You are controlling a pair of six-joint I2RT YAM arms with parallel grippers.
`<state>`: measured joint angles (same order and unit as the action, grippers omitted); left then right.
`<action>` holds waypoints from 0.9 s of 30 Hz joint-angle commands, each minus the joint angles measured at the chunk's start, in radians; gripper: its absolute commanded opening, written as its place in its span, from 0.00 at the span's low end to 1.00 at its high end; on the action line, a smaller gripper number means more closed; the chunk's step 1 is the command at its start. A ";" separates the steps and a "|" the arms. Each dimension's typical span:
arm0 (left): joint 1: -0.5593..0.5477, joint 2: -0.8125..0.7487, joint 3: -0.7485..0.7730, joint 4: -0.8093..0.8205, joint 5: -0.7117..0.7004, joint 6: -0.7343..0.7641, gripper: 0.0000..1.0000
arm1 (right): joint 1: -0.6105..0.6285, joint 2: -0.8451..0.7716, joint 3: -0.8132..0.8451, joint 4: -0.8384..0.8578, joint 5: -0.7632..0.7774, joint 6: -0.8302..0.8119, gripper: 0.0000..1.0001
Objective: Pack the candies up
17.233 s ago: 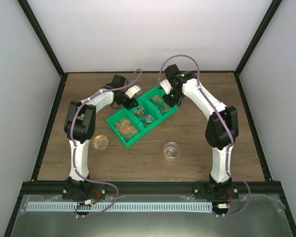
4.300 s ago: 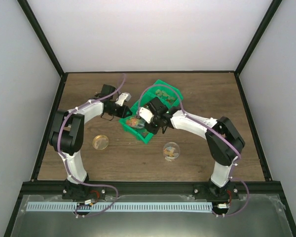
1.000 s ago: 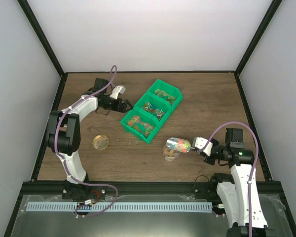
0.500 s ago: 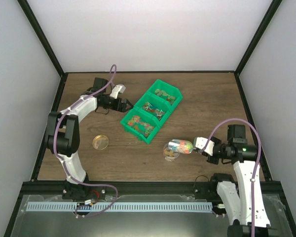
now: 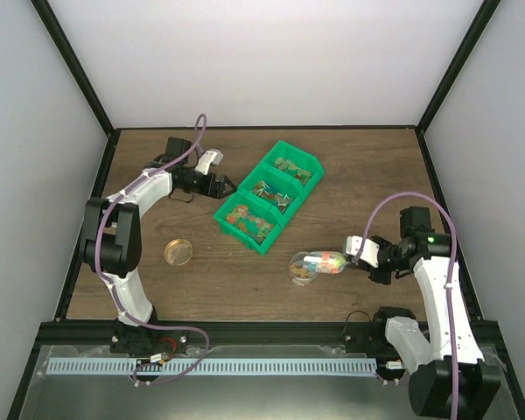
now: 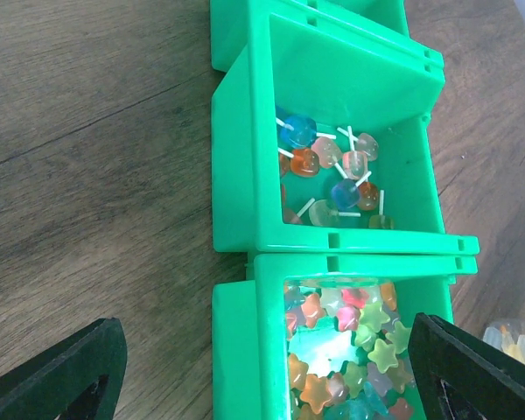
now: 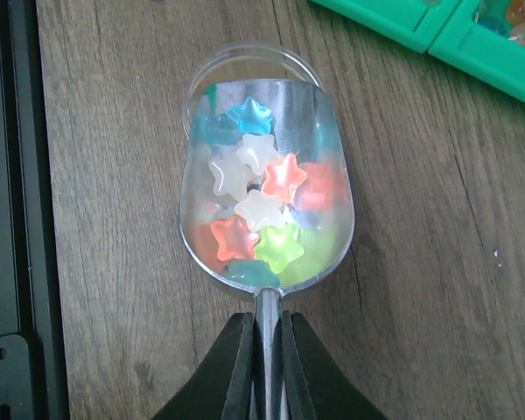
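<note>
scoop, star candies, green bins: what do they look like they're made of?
Scoop: polished metal by its look; the bowl mirrors the candies' colours.
Star candies: translucent and glossy, likely gummy or hard sugar; cannot tell which.
Green bins: opaque moulded plastic with a slight sheen and slots moulded into the rims.

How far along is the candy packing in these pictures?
Done: the scoop is loaded with star candies. In hand: the right pincer holds it, tip over the clear cup. Left: tipping them in; the lid-like disc lies apart.
</note>
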<state>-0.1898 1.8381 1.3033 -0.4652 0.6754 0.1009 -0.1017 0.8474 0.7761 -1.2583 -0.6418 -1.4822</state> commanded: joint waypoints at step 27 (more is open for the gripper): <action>0.036 0.054 0.043 -0.003 0.035 0.045 0.90 | 0.209 0.208 0.201 -0.044 0.201 0.099 0.01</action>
<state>-0.1619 1.8805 1.3392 -0.4686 0.6861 0.1246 0.0917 1.0447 0.9104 -1.2774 -0.4679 -1.3960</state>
